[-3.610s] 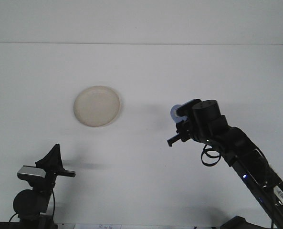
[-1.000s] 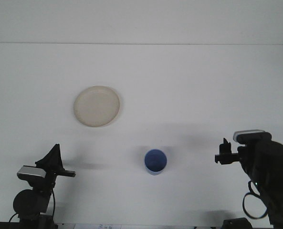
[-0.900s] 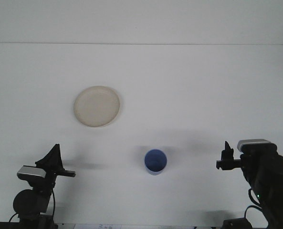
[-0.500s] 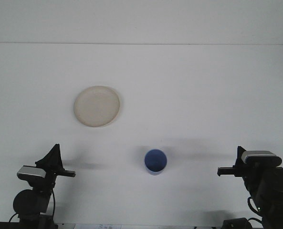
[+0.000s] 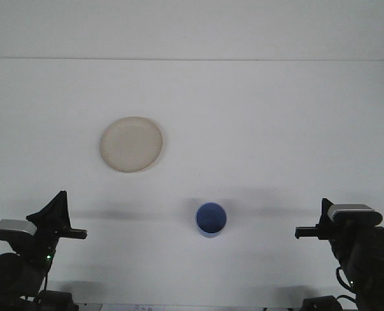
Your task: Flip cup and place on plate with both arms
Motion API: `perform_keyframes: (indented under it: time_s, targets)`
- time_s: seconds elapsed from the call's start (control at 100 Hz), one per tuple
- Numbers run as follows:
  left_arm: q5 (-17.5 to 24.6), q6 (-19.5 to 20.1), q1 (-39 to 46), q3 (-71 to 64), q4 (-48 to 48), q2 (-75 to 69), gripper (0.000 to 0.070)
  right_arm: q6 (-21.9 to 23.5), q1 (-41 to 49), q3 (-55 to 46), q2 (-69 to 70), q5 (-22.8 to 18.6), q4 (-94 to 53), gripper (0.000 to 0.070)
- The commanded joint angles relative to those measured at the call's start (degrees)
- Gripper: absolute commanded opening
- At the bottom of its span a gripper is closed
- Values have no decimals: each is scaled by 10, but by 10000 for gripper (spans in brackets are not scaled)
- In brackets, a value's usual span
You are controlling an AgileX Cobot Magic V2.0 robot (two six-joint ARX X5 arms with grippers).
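Moved since earlier: both of my arms have shifted; the right arm has drawn back from mid-table to the lower right corner and left the cup standing alone, and the left arm has just risen.
Cup: blue cup [image 5: 211, 219] stands upright, mouth up, on the white table [image 5: 256, 116], near the front edge and roughly midway between my two arms.
Cup axis: vertical, so the flip looks done.
Plate: cream plate [image 5: 132, 144] lies farther back and to the left of the cup, well apart from it, nothing on it.
Left fingers: left gripper [image 5: 57, 217] sits at the left corner; I cannot tell whether it is open or closed.
Right fingers: right gripper [image 5: 310, 229] sits low at the right corner; I cannot tell its state either.
Key relation: cup lies to the right of my left arm, and the plate is on that arm's side, so I judge the left arm better placed for the carry.
Count: one cup, one plate, two arms.
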Motion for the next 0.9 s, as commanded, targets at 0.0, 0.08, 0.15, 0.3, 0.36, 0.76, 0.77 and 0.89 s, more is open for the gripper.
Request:
perform_keyframes:
  time_s: [0.0, 0.08, 0.15, 0.3, 0.36, 0.76, 0.77, 0.89]
  targets:
    - [11, -14, 0, 63, -45, 42, 12, 6, 1, 6, 2, 0, 8, 0]
    - [27, 0, 0, 129, -97, 98, 12, 6, 1, 6, 2, 0, 8, 0]
    - [49, 18, 0, 178, -139, 146, 12, 6, 1, 6, 2, 0, 8, 0]
    - [87, 24, 0, 253, -226, 244, 12, 6, 1, 6, 2, 0, 8, 0]
    - [105, 24, 0, 269, -255, 279, 12, 6, 1, 6, 2, 0, 8, 0]
    - [146, 22, 0, 274, -287, 379, 219, 6, 1, 6, 2, 0, -2, 0]
    - [146, 21, 0, 274, -287, 379, 256, 6, 1, 6, 2, 0, -2, 0]
    - [146, 8, -1, 274, -290, 380, 595, 6, 1, 6, 2, 0, -2, 0]
